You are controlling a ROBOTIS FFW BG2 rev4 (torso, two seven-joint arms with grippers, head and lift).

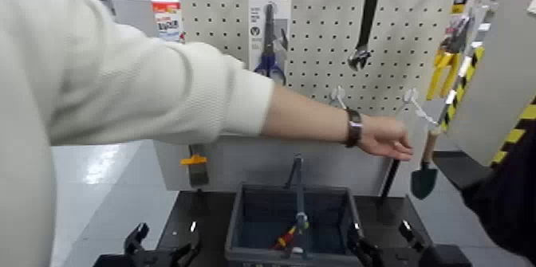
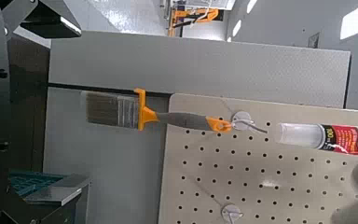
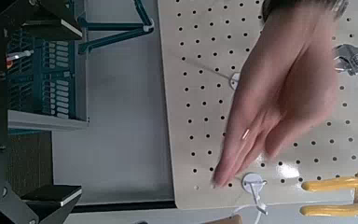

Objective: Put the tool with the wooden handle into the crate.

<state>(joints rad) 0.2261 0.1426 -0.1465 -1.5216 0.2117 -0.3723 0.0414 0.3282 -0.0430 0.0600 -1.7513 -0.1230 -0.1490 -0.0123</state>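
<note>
A person's hand (image 1: 387, 136) is near the hanging trowel, with both robot pincers released.
The small trowel with a dark green pointed blade and light tan wooden handle (image 1: 424, 181) hangs at the right side of the perforated beige pegboard (image 1: 327, 27), outside the dark grey-blue plastic crate with slotted sides (image 1: 239, 226). The crate stands on the dark surface (image 1: 191, 210), a red-and-yellow item (image 1: 284, 238) inside it. The left pincer (image 1: 166, 238) and right pincer (image 1: 381, 235), both empty, are low at either side of the crate, their fingers spread.
</note>
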